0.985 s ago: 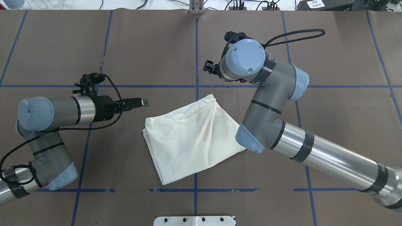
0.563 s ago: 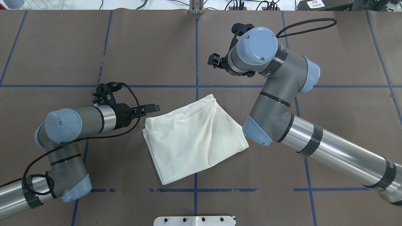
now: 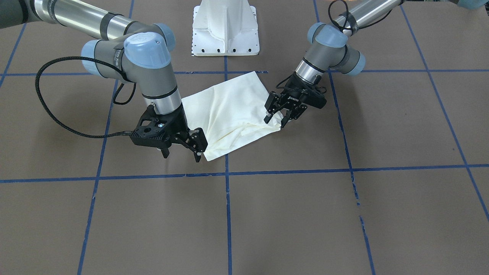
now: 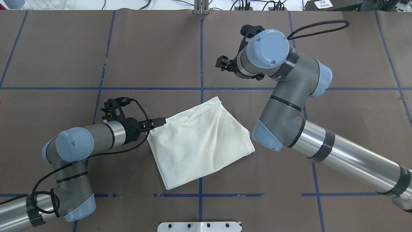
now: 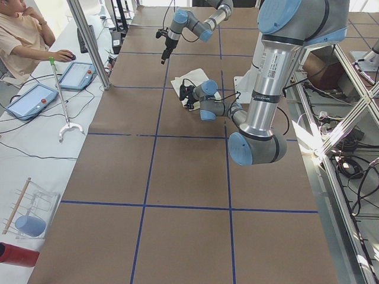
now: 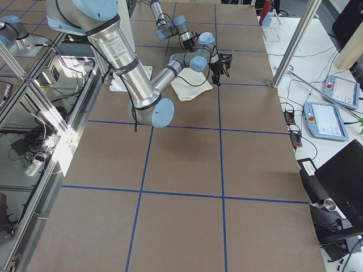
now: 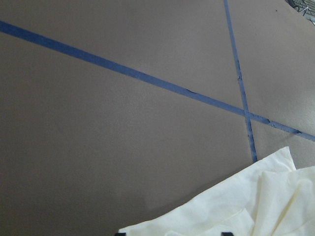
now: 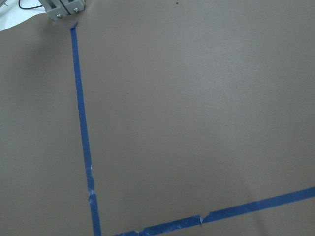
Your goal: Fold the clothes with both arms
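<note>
Now the left gripper [image 4: 162, 121], jaws spread, is hovering at the left corner of the folded cream shirt [image 4: 199, 145] lying askew at the middle of the table [image 4: 58, 51], while the right gripper [image 3: 182, 152], likewise spread, is hanging farther off, past its far corner.

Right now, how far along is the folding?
Done: the shirt lies folded into a compact, slightly skewed packet, plain side up. In hand: the left gripper is open at one corner, not yet closed on it; the right gripper is open over bare table. Left: probably a final fold or squaring up.
</note>
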`<state>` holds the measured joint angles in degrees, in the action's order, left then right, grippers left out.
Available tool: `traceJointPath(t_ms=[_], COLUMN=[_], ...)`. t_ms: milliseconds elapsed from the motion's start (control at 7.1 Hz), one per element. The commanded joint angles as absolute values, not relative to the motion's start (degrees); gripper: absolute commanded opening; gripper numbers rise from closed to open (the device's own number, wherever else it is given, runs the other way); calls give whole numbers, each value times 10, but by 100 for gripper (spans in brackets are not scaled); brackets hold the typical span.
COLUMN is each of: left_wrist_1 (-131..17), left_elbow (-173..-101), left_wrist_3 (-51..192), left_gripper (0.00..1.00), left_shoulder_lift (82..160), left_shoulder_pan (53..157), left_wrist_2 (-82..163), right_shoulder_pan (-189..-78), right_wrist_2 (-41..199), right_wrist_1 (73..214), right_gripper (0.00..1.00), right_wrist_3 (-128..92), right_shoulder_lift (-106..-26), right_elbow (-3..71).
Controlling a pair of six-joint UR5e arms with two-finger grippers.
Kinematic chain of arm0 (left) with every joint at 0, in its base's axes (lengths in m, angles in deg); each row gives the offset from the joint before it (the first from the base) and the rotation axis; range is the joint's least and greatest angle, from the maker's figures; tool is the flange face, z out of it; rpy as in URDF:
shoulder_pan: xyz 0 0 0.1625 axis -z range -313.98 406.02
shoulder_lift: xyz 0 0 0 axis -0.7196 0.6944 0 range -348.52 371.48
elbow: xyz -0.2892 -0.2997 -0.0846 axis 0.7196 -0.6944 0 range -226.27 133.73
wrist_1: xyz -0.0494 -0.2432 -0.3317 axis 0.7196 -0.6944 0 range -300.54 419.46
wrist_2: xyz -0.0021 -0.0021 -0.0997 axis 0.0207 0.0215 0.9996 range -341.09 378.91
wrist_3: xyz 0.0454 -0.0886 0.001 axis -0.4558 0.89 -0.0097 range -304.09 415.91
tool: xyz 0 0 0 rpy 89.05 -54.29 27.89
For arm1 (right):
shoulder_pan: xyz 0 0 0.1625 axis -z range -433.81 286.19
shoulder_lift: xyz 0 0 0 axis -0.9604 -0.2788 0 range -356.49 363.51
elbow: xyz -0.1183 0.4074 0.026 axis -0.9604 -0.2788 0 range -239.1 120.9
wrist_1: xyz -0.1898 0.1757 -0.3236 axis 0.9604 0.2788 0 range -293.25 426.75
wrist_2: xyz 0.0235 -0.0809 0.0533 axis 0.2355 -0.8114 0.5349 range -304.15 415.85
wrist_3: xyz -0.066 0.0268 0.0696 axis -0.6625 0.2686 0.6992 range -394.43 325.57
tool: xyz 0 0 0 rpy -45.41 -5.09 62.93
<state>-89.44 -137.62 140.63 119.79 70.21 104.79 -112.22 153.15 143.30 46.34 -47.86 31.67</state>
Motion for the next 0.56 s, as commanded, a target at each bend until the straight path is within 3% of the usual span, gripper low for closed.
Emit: traceJointPath(t_ms=[0,422], left_wrist_1=[-893,-895], left_elbow=[-1376,-1393], left_wrist_3=[1406,1349], left_gripper=[0,0], left_shoulder_lift=[1197,1176], left_shoulder_pan=[702,709], left_wrist_2=[1044,1050], right_shoulder_pan=[-1122,-1122], right_wrist_2=[1531,1527], right_wrist_1=[1432,1431], right_gripper=[100,100], right_wrist_3=[463,463], right_shoulder_lift=[-485,-488], right_elbow=[322,322])
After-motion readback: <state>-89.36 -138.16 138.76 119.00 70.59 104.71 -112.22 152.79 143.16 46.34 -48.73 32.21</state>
